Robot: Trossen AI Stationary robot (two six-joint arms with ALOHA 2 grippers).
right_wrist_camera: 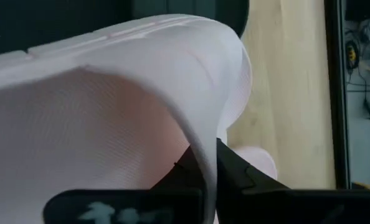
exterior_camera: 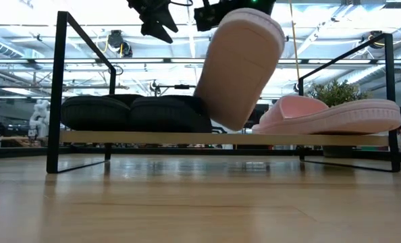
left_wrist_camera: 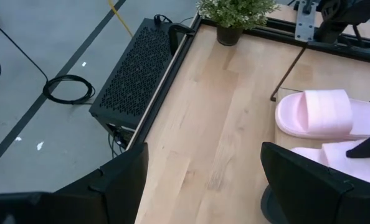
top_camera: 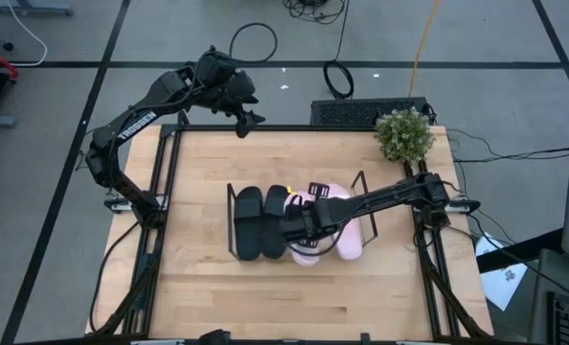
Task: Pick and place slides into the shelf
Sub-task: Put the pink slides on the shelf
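Right pincer (right_wrist_camera: 207, 163) clamped on tilted pink slide (exterior_camera: 244, 64) above shelf (exterior_camera: 221, 138)

right tool (top_camera: 299, 230) over shelf (top_camera: 235, 222) | grips pink slide (top_camera: 308, 251) (two black shelved)

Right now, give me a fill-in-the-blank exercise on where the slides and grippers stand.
1. The right gripper is shut on a ____ slide.
2. That slide hangs tilted over the ____.
3. Two ____ slides already lie side by side there.
4. The left gripper, away from the slides, is ____.

Missing: pink; shelf; black; open
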